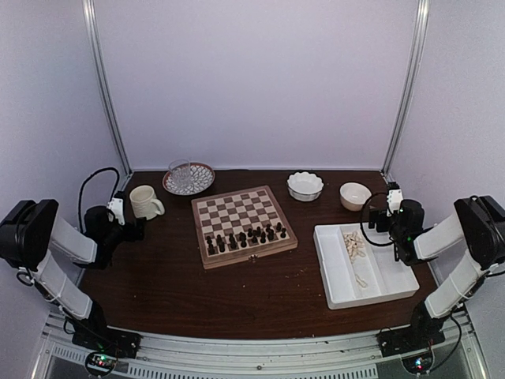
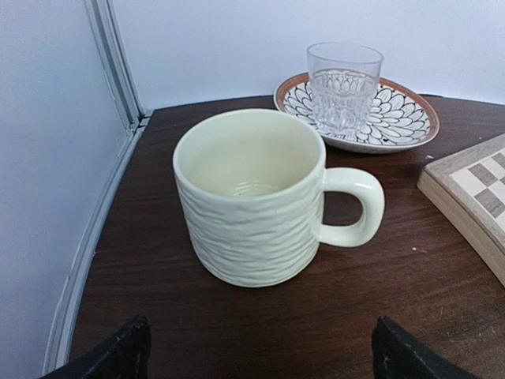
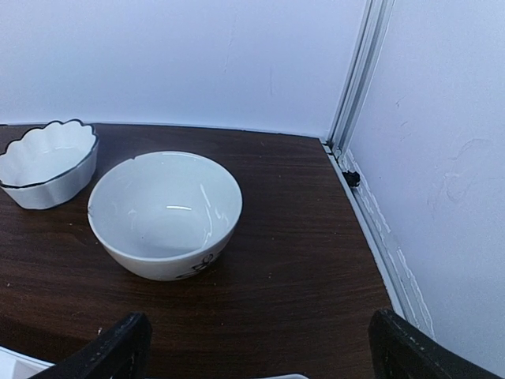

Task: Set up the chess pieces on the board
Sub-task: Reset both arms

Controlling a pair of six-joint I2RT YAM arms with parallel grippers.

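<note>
Both grippers wide open, empty: left gripper (image 2: 260, 362) faces mug (image 2: 251, 201), right gripper (image 3: 260, 357) faces bowl (image 3: 164, 212). Dark chess pieces (image 1: 245, 235) fill near rows of board (image 1: 237, 207); pale pieces (image 1: 354, 243) heaped in tray (image 1: 347, 294), right. Risk: crowded heap invites a double pick or a slipped grasp

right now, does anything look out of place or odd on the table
Only the cream pieces: they lie jumbled in the white tray right of the board, whose far rows are bare, while the dark pieces stand on its near rows. Nothing looks spilled or broken.
</note>
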